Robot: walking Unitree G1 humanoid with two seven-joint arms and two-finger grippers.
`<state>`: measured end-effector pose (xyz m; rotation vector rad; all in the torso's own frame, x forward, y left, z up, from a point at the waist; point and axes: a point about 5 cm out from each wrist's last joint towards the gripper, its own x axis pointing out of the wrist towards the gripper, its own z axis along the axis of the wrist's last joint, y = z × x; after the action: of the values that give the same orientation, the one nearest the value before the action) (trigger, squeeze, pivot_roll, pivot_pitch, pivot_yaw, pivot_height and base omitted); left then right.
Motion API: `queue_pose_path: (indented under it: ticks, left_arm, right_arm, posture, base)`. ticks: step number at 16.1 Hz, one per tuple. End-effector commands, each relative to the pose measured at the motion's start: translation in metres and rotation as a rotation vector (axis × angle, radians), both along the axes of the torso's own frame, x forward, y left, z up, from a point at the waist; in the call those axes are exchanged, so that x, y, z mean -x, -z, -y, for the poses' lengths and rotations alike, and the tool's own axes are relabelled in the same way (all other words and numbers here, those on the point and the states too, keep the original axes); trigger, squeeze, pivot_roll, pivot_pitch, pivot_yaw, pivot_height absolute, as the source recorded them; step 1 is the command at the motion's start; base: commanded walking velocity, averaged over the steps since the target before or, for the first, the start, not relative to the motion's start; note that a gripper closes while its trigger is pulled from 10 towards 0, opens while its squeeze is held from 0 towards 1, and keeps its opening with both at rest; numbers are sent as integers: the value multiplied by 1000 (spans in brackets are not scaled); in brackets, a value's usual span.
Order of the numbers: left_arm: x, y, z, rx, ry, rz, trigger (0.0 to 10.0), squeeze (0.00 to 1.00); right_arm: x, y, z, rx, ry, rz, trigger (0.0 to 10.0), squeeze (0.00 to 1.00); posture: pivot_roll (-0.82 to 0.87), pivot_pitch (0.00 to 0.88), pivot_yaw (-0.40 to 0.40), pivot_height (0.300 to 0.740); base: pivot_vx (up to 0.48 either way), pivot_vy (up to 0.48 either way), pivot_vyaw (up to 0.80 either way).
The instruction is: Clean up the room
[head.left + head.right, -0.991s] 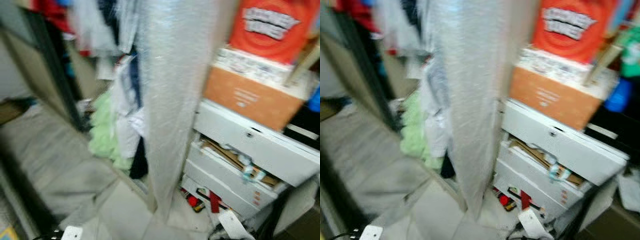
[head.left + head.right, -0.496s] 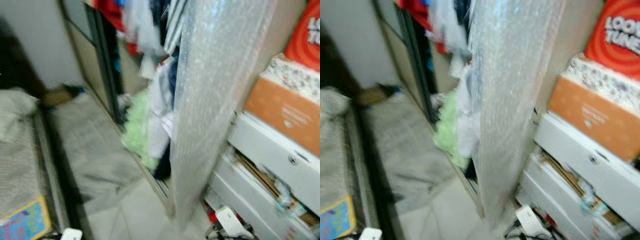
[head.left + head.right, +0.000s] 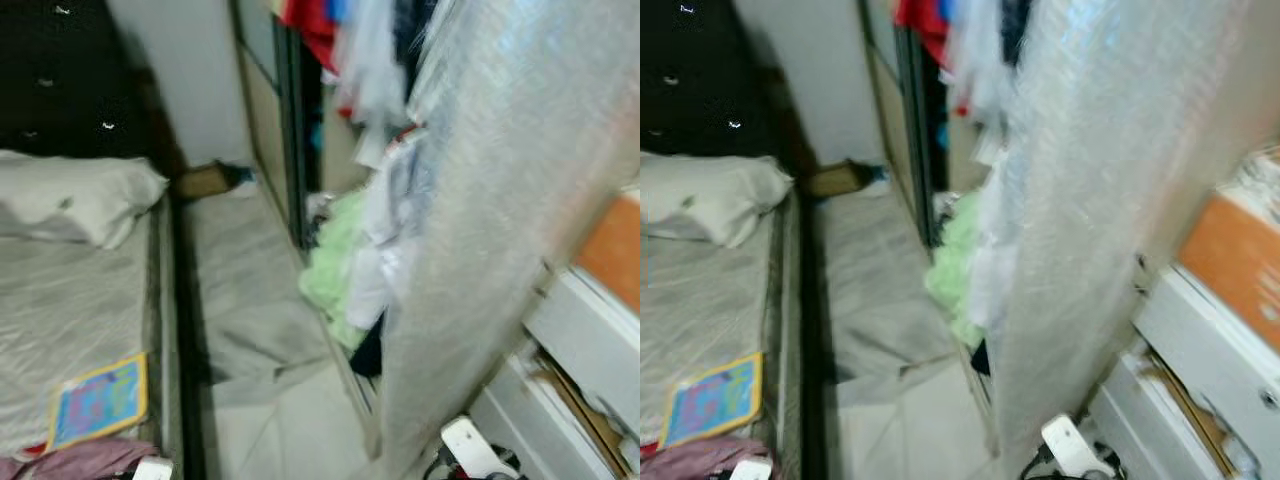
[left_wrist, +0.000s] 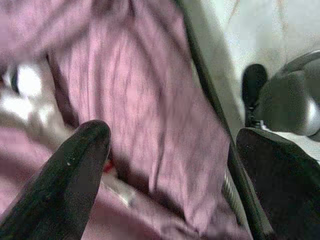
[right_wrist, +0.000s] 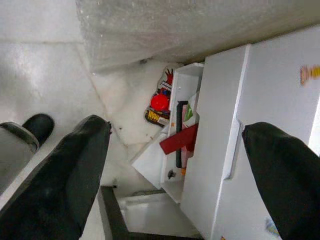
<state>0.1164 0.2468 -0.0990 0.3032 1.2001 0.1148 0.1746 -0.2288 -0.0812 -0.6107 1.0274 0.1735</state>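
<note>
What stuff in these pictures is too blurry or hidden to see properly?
- Colourful flat book on the grey bed: head views are too blurred to read its cover.
- Open white drawers: cut off by the right edge and blurred, so their contents are unclear.
- Hanging clothes: the tall bubble-wrapped panel hides those behind it.
- Purple cloth: the left wrist view is too close to tell what it is.

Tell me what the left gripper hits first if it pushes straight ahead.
Probably the pink cloth: the left gripper, jaws open, points right at it, close by, though blur hides the exact depth.
</note>
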Motion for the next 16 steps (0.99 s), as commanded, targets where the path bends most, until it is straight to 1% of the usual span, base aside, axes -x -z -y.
queue_pose_path:
  ticks: [1,8,16]
  left_arm:
    - [-5,-3,-5,-11,8,9,10000,0]
    - [-5,-3,-5,-6,4,5,10000,0]
    - [-6,-3,-4,1,0,1,10000,0]
  right_arm:
    - [-8,-2,-9,-14,-24,18,10000,0]
    - [-8,-2,-9,-5,-47,13,10000,0]
    - [-9,-2,-10,-4,-67,10,10000,0]
  posture:
    - [-30,0,-28,740]
    - [-28,0,-28,740]
    - [-26,0,-30,740]
  base:
    - [0,0,800]
    - [0,0,800]
    - [0,0,665]
